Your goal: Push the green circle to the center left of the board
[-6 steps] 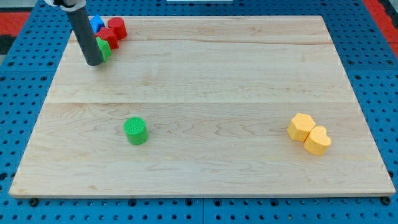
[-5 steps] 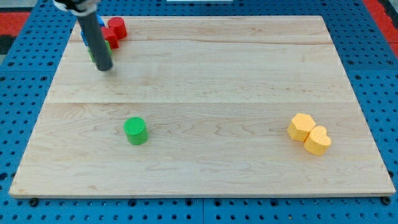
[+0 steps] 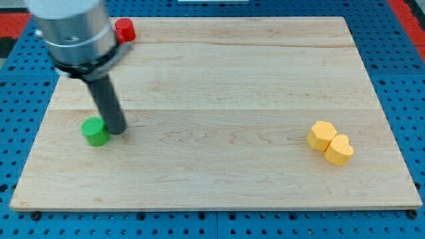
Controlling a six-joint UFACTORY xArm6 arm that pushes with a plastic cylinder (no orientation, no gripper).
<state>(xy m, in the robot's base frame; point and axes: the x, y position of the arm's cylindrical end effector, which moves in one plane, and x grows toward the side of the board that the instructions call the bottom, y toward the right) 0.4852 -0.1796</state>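
my tip (image 3: 117, 130) is a bare rod with nothing to open or pinch, touching the green circle (image 3: 94, 131) on its right side. the circle sits near the board (image 3: 232, 79) left edge, about mid-height. it looks light, rigid and slippery; push low, dead centre.

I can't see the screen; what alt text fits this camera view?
My tip sits against the right side of the green circle at the wooden board's centre left. A red block lies at the top left, two touching yellow blocks at the right.
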